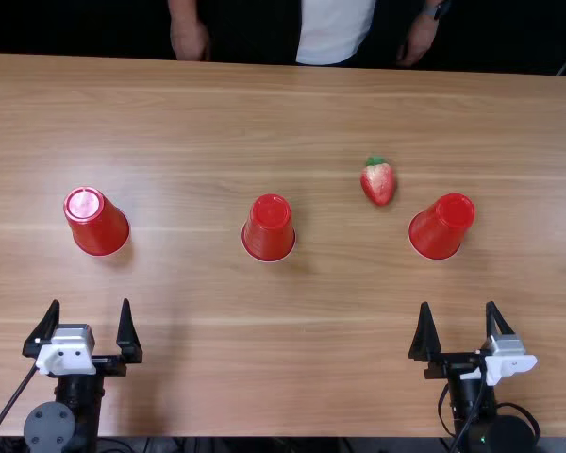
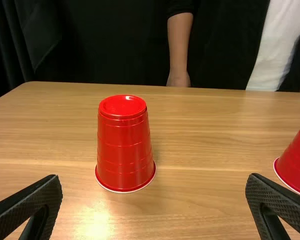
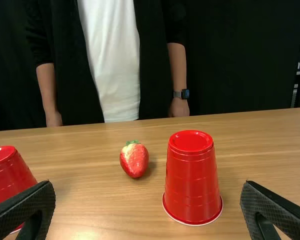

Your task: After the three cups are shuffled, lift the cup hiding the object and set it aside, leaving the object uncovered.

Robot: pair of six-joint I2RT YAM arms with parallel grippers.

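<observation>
Three red cups stand upside down in a row across the table: the left cup (image 1: 96, 221) (image 2: 125, 144), the middle cup (image 1: 269, 227) (image 2: 296, 162) (image 3: 5, 179) and the right cup (image 1: 441, 226) (image 3: 192, 177). A red strawberry (image 1: 378, 181) (image 3: 134, 159) lies uncovered on the wood between the middle and right cups, a little farther from me. My left gripper (image 1: 85, 329) (image 2: 152, 210) is open near the front edge, facing the left cup. My right gripper (image 1: 457, 330) (image 3: 147, 212) is open, facing the right cup. Neither holds anything.
A person stands at the far edge of the table (image 1: 283, 104), hands hanging just behind it and touching nothing. Bare wood lies between the cups and my grippers.
</observation>
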